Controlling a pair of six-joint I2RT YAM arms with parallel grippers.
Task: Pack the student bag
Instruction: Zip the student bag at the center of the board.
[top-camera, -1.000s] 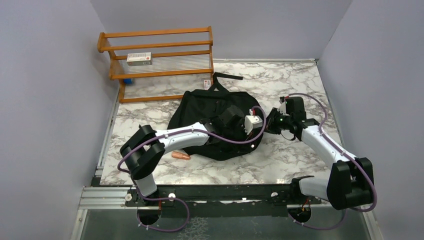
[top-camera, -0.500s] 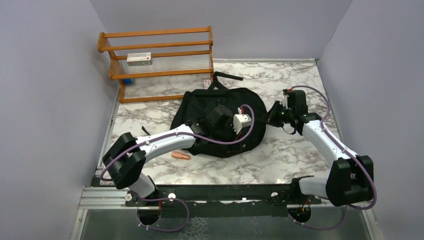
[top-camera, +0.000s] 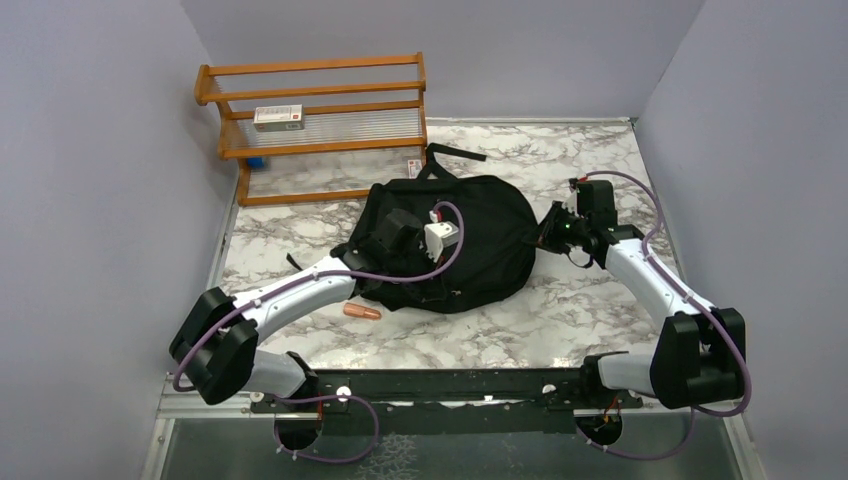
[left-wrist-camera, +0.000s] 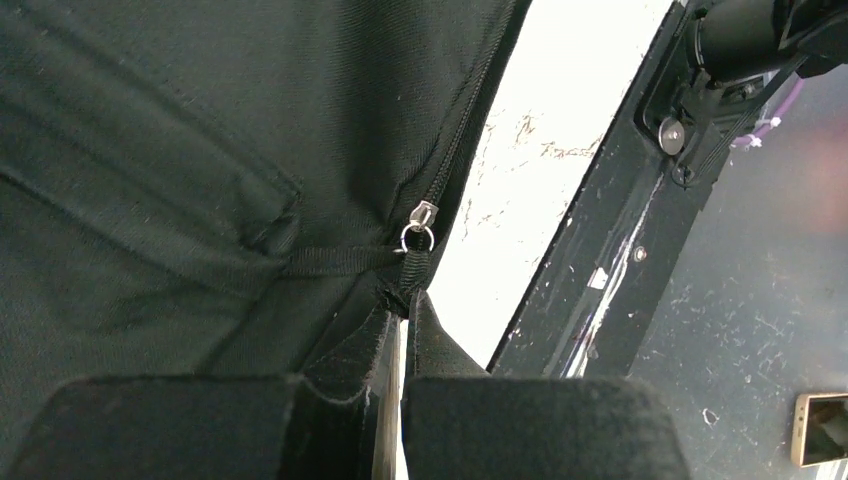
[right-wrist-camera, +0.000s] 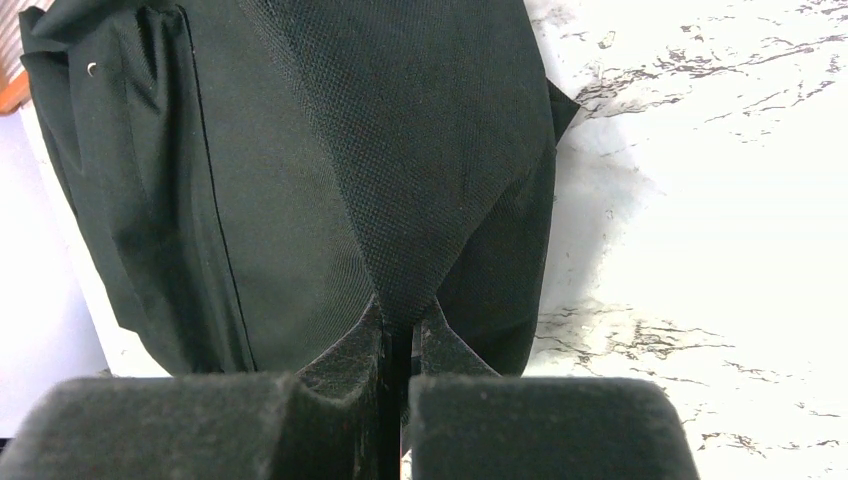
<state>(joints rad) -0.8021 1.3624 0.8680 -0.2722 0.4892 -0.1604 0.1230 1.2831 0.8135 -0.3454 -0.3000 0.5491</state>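
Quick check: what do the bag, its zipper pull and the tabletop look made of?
Large black soft backpack: matte woven synthetic-looking fabric, coarse weave visible. Small silver zipper pull: probably metal, it glints. White grey-veined tabletop: glossy marble pattern; stone or laminate, cannot tell.

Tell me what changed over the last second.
The left gripper, shut on the zipper tab, travelled leftward across the bag, its arm folding back. The right gripper edged slightly farther out, pinching the bag's right edge. The shelf, its box and the pink item stayed put.
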